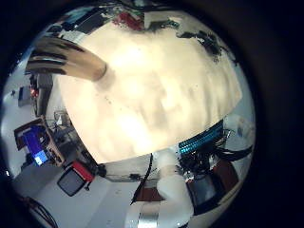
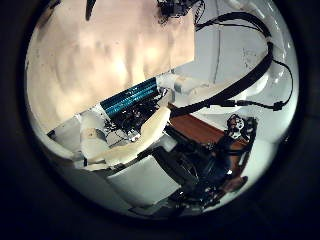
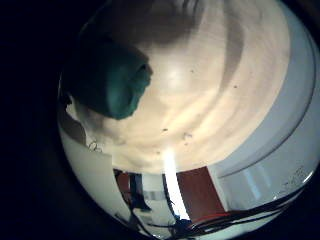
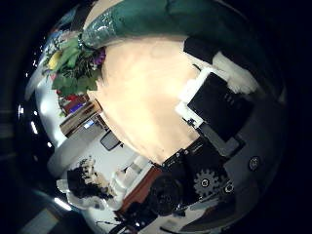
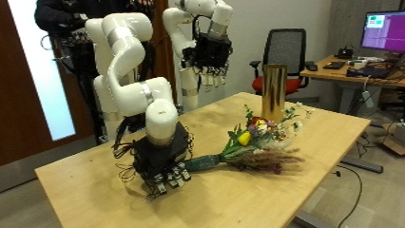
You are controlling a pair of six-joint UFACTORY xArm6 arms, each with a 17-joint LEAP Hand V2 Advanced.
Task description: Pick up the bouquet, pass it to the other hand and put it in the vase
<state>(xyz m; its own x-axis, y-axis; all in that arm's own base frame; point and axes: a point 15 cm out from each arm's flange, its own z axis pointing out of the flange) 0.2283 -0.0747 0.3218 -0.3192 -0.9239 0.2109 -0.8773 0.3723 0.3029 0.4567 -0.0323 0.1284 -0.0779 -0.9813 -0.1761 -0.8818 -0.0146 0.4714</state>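
Observation:
The bouquet lies on the wooden table, its flowers toward the vase and its green-wrapped stems toward my right hand. The tall brass-coloured vase stands upright at the table's far side. The right thumb side palm view shows the wrap and flowers close by. The wrap also shows in the right little finger side palm view. My left hand hangs open high above the table.
An office chair and a desk with a monitor stand behind the table. The table's near edge runs well in front of my right hand.

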